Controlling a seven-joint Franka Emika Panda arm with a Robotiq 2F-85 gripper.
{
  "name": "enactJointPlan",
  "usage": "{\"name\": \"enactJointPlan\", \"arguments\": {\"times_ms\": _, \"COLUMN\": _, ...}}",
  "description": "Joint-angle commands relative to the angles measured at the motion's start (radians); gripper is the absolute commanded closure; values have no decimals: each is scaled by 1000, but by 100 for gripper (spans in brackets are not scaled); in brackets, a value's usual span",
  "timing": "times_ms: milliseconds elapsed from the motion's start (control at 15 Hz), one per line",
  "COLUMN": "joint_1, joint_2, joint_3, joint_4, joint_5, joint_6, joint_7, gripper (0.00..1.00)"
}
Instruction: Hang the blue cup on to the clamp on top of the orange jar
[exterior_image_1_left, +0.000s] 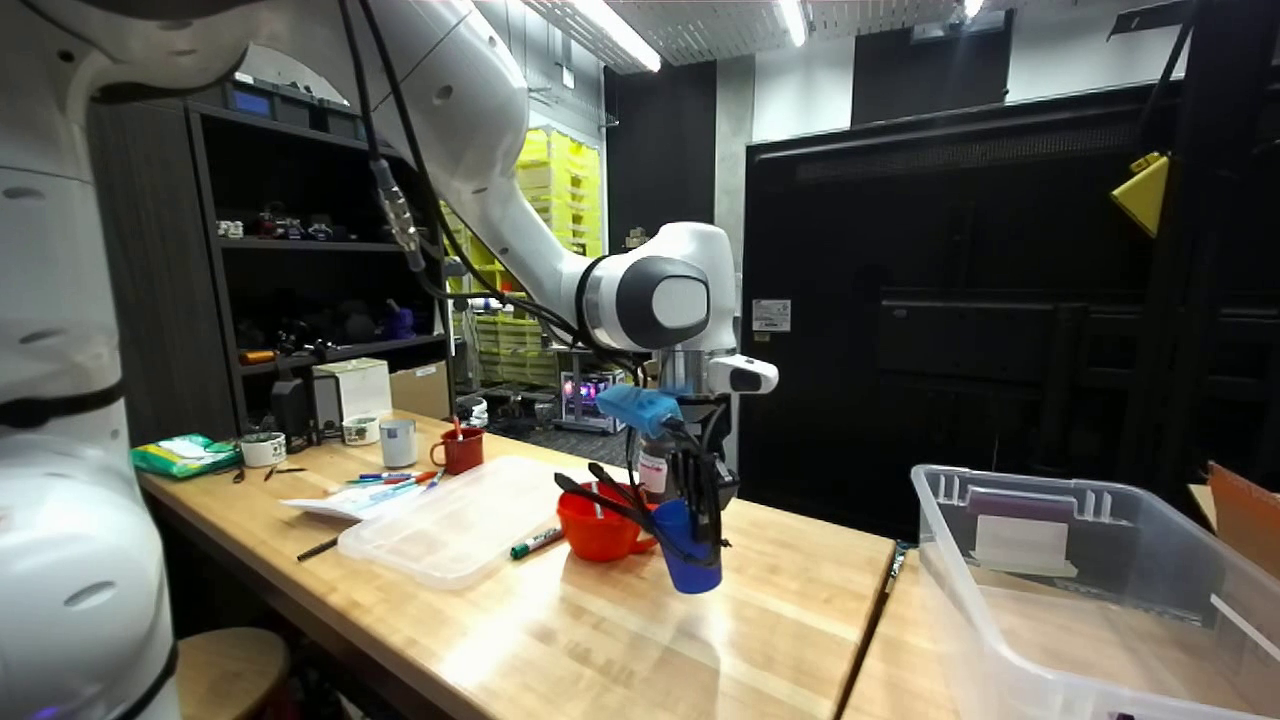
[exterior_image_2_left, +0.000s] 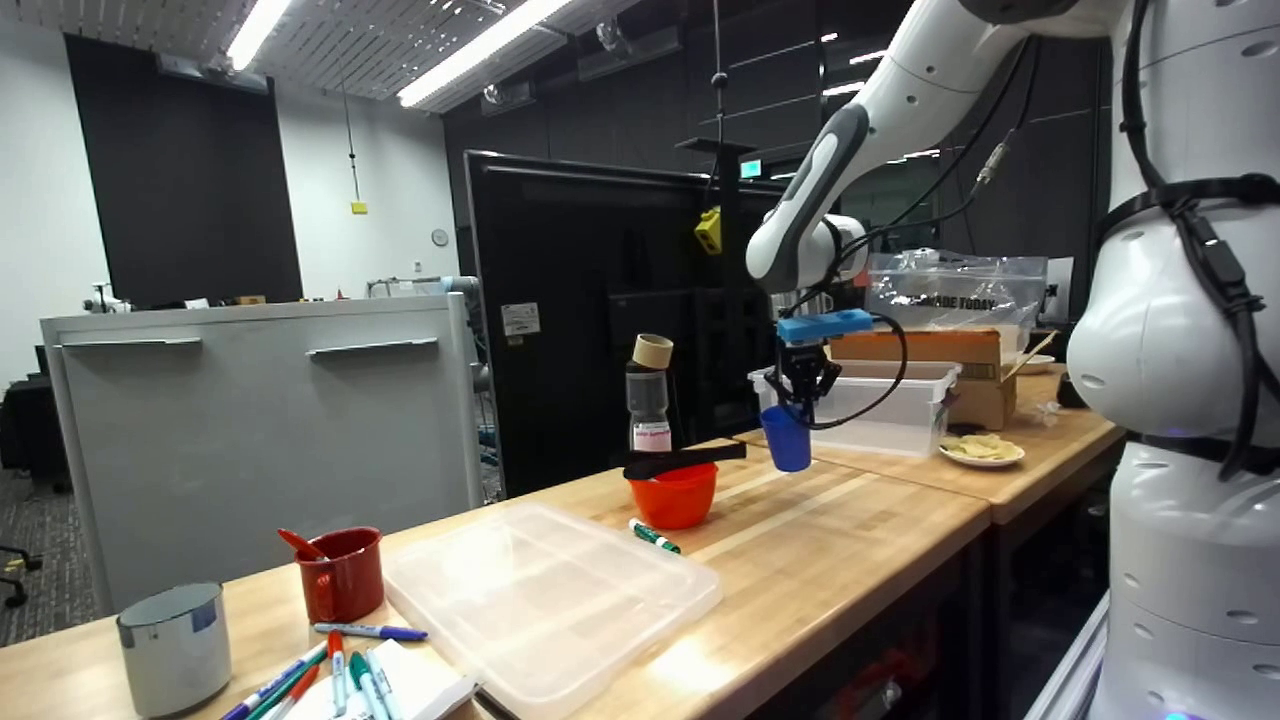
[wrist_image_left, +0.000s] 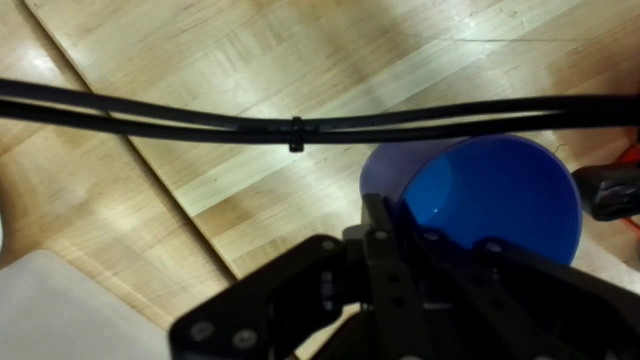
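The blue cup (exterior_image_1_left: 690, 562) hangs above the table, slightly tilted, in both exterior views (exterior_image_2_left: 786, 440). My gripper (exterior_image_1_left: 706, 512) is shut on its wall near the rim. In the wrist view the gripper (wrist_image_left: 392, 211) has one finger inside the cup (wrist_image_left: 500, 190) and one outside; the cup's mouth faces the camera. The orange jar (exterior_image_1_left: 597, 538) stands on the table beside the cup, and also shows in an exterior view (exterior_image_2_left: 676, 500). A black clamp (exterior_image_2_left: 686, 460) lies across its top, its arms (exterior_image_1_left: 605, 497) pointing sideways. In the wrist view a black clamp end (wrist_image_left: 607, 192) is close to the cup's rim.
A green marker (exterior_image_1_left: 537, 543) and a clear plastic lid (exterior_image_2_left: 550, 600) lie beside the jar. A bottle (exterior_image_2_left: 648, 405) stands behind it. A clear bin (exterior_image_1_left: 1000, 650) is beyond the table gap. A red mug (exterior_image_2_left: 342, 575) stands farther along. Black cables (wrist_image_left: 210, 127) cross the wrist view.
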Motion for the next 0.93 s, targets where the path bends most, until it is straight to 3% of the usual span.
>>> {"name": "enactJointPlan", "arguments": {"times_ms": 0, "joint_1": -3, "joint_2": -54, "joint_3": 3, "joint_4": -21, "joint_5": -161, "joint_6": -23, "joint_7": 176, "gripper": 99}}
{"name": "enactJointPlan", "arguments": {"times_ms": 400, "joint_1": 8, "joint_2": -73, "joint_3": 39, "joint_4": -10, "joint_5": -468, "joint_6": -209, "joint_7": 422, "gripper": 99}}
{"name": "enactJointPlan", "arguments": {"times_ms": 867, "joint_1": 46, "joint_2": -61, "joint_3": 91, "joint_4": -9, "joint_5": -523, "joint_6": -371, "joint_7": 480, "gripper": 99}}
